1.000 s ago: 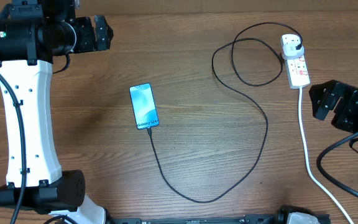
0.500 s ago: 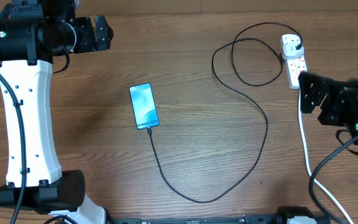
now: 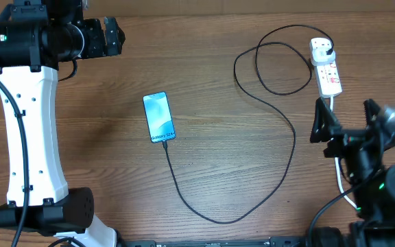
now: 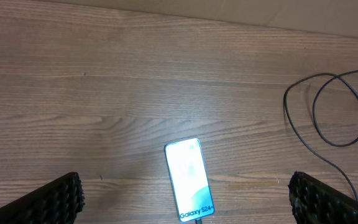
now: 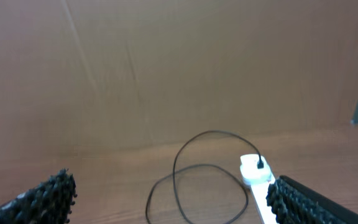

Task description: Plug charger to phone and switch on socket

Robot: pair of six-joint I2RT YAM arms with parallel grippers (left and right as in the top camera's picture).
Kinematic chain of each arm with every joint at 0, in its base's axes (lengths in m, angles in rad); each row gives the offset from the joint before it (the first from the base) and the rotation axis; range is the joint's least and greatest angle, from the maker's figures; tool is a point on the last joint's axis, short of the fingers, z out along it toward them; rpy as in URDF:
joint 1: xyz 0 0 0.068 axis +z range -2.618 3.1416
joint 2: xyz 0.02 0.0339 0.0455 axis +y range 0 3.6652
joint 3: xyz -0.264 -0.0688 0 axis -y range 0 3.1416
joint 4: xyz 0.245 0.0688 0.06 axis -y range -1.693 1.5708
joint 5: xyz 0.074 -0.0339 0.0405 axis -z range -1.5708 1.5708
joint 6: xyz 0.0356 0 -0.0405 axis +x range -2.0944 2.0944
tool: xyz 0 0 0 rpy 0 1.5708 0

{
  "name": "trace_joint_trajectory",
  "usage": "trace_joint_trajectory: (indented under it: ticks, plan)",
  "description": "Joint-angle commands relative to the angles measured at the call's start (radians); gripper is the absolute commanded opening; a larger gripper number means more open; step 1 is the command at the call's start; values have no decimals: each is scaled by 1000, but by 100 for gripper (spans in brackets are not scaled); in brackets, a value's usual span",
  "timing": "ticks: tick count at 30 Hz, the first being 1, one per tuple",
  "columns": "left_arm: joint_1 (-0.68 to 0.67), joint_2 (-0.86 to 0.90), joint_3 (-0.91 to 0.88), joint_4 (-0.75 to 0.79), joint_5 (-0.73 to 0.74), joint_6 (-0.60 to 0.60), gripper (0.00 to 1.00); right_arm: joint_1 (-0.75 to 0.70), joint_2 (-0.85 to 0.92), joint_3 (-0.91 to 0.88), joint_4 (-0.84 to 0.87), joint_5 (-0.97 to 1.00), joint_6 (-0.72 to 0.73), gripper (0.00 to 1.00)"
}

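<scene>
As my right jaws draw back from the socket [image 3: 329,74], apart and empty like my left jaws, the charger [image 3: 295,144] meets the phone [image 3: 158,117]; task likely finished.

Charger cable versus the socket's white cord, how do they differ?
The charger is thin and black; the cord is thick and white. The charger loops across the table to the phone; the cord runs nearly straight toward the near edge. Both start at the socket.
</scene>
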Motion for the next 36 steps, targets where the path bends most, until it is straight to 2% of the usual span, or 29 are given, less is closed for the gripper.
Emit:
trace_joint_trajectory:
  ticks: [1, 7, 15, 19, 25, 36]
  plan:
    - [-5, 10, 13, 2, -8, -3, 100, 6, -109, -169, 119, 13, -5, 100]
    - [-5, 10, 13, 2, -8, -3, 100, 14, -299, -468, 327, 9, -4, 100]
    - [-5, 10, 13, 2, -8, -3, 100, 27, -469, -691, 406, 5, -4, 100]
    - [-5, 10, 13, 2, -8, -3, 100, 27, -499, -750, 407, 5, -4, 100]
    - [-5, 10, 13, 2, -8, -3, 100, 33, -499, -749, 269, -14, 4, 100]
    - [-5, 10, 13, 2, -8, -3, 100, 33, -498, -749, 278, -46, 6, 100]
